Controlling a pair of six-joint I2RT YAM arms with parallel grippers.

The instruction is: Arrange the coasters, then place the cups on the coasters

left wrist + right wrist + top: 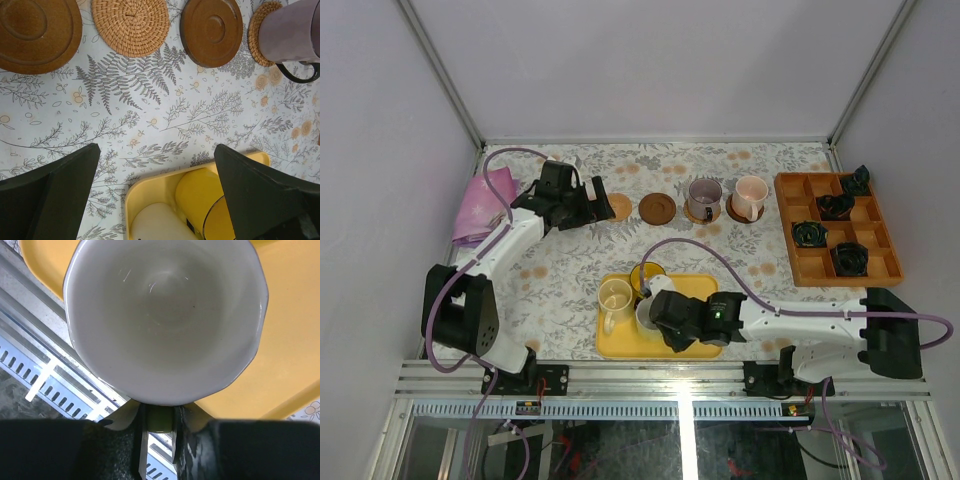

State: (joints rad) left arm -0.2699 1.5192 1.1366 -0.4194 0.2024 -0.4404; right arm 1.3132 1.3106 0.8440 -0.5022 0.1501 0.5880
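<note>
My right gripper [159, 440] is shut on the green handle of the pale green-white cup [165, 315], which stands in the yellow tray [705, 340] at the near edge. In the same tray are a cream cup [616, 300] and a yellow cup [647, 278]. A row of coasters runs along the far side: a dark brown coaster [35, 30], a woven tan coaster [130, 22] and another dark brown coaster [211, 30]. The purple-grey cup [703, 196] and the pink cup [751, 195] each stand on a coaster. Above the table, left of the row, hangs my left gripper [157, 192], open and holding nothing.
An orange compartment tray [790, 215] with black objects stands at the right. A pink cloth [485, 205] lies at the far left by the wall. The metal rail of the table's near edge [45, 370] runs just beside the yellow tray.
</note>
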